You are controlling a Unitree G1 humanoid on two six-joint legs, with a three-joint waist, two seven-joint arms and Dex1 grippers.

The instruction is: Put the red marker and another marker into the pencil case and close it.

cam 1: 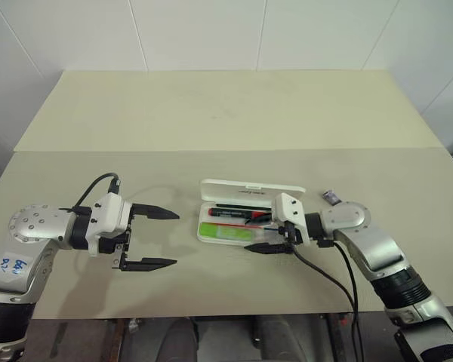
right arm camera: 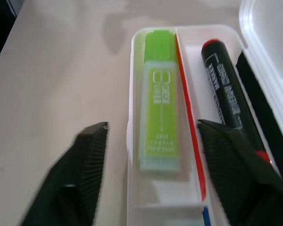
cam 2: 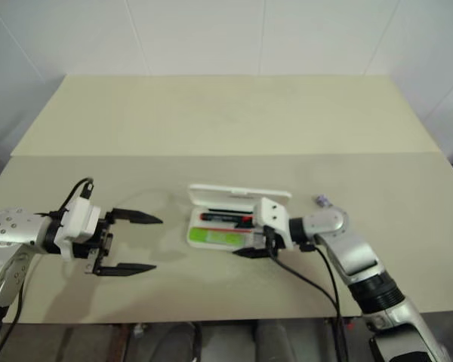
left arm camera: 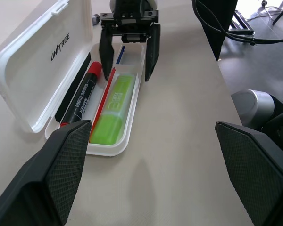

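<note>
You have the flat white hard-plastic pencil case (cam 1: 211, 232) lying open on the pale beige tabletop (cam 1: 226, 121), just nearer than the table's centre, its hinged lid (left arm camera: 42, 61) with dark lettering standing up along the far side at 12 o'clock. Inside, the slim black-barrelled red marker (left arm camera: 85, 94) lies lengthwise in the far half of the tray, and the chunky lime-green highlighter (right arm camera: 159, 103) lies lengthwise in the near half, at 6 o'clock of the marker; a thin red line runs between the two. At 3 o'clock of the case you see the right gripper (cam 1: 266, 232), its two black fingers spread apart and holding nothing: one finger reaches over the tray's end while the other sits outside the near wall, so they straddle that wall, though you cannot quite tell whether either tip touches the plastic. At 9 o'clock, well apart from the case, the left gripper (cam 1: 152, 238) hangs over bare table with its fingers wide and empty, pointing toward the case. A small grey-purple bit (cam 1: 331, 197) lies on the table at roughly 2 o'clock of the case, beyond the right wrist.
</note>
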